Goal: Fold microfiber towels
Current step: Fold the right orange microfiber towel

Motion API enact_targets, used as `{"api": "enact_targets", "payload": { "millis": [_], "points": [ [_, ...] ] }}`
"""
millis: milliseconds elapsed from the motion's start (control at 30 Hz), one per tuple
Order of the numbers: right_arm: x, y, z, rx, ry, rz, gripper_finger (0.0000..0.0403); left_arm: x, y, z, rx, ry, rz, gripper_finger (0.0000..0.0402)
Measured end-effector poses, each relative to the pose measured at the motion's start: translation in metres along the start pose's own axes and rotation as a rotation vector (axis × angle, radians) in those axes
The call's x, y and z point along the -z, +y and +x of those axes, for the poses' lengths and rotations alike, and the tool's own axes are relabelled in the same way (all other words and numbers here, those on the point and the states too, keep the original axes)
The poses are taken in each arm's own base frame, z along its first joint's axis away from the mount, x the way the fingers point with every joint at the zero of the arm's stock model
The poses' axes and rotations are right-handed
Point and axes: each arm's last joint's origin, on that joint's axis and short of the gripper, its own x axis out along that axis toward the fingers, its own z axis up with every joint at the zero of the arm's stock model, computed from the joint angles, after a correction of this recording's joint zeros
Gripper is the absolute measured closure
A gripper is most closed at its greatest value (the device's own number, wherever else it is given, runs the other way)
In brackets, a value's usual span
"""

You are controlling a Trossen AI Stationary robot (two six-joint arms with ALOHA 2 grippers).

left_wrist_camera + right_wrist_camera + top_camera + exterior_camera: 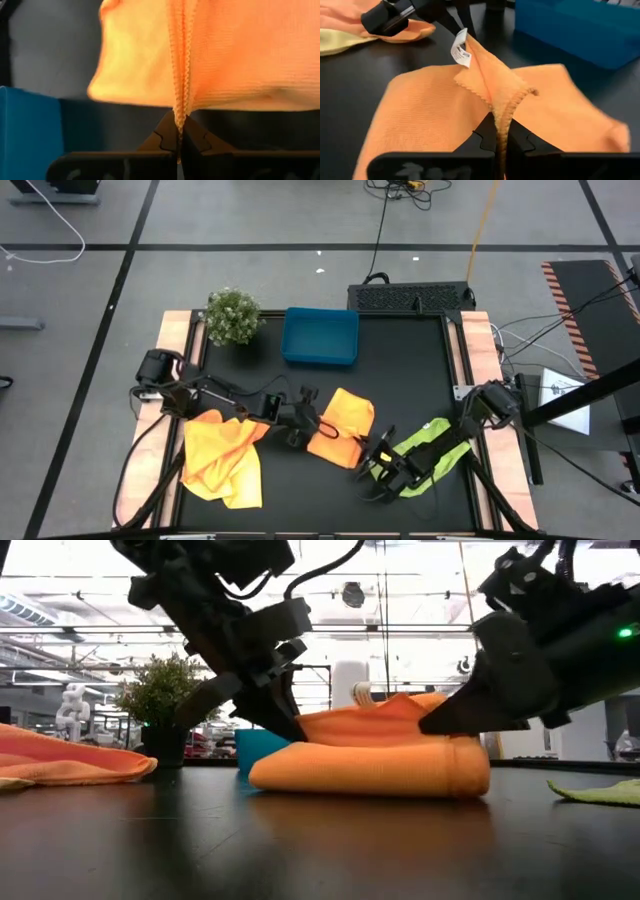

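An orange towel (pixel 345 420) lies doubled over at the table's middle, its lower layer flat on the black top (pixel 370 772). My left gripper (pixel 179 131) is shut on its left end and my right gripper (pixel 501 131) on its near right end. A white label (pixel 461 52) sticks up at the end held by the left gripper. A heap of yellow and orange-yellow towels (pixel 222 458) lies at the near left. A lime green towel (pixel 432 442) lies spread at the near right, partly under my right arm. My left gripper pinches the orange towel's stitched edge (pixel 180 107) between its two fingers, two layers side by side. The fingers slant down from the table's left side (pixel 283 720). The held edge stands raised while the towel's lower layer rests on the table. My right gripper pinches the orange towel's stitched edge near a corner (pixel 504 112) between its two fingers. It comes nearly level from the table's near right (pixel 445 723). The gathered edge rises in a ridge toward the other gripper; the rest of the towel lies on the table.
A blue tray (pixel 320 338) stands at the far middle and a small green plant (pixel 232 315) at the far left corner. Bare black table top shows between the tray and the orange towel.
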Motion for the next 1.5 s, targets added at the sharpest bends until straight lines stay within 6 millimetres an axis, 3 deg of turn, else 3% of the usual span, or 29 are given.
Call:
{"api": "enact_targets", "payload": {
  "millis": [167, 467, 633, 867, 1100, 1500],
  "points": [
    [0.004, 0.002, -0.009, -0.025, -0.002, -0.025, 0.0403, -0.004, -0.021, -0.003, -0.01, -0.059, 0.093, 0.0401],
    [-0.003, -0.013, 0.008, 0.11, -0.044, -0.091, 0.0403, -0.001, 0.002, 0.0, -0.091, -0.054, 0.146, 0.0401],
    [-0.024, -0.004, 0.005, 0.056, -0.055, -0.126, 0.0403, -0.002, 0.011, -0.021, -0.088, -0.053, 0.143, 0.0401],
    [-0.055, -0.015, 0.005, 0.073, -0.065, -0.054, 0.0403, -0.007, 0.028, -0.05, -0.077, -0.155, 0.135, 0.0401],
    [-0.034, -0.033, 0.02, 0.108, -0.004, 0.015, 0.0403, 0.006, 0.049, -0.031, -0.033, -0.165, 0.147, 0.0401],
    [-0.006, -0.063, 0.02, 0.168, -0.039, 0.119, 0.0403, 0.021, 0.079, 0.004, -0.061, -0.281, 0.175, 0.0401]
  ]
}}
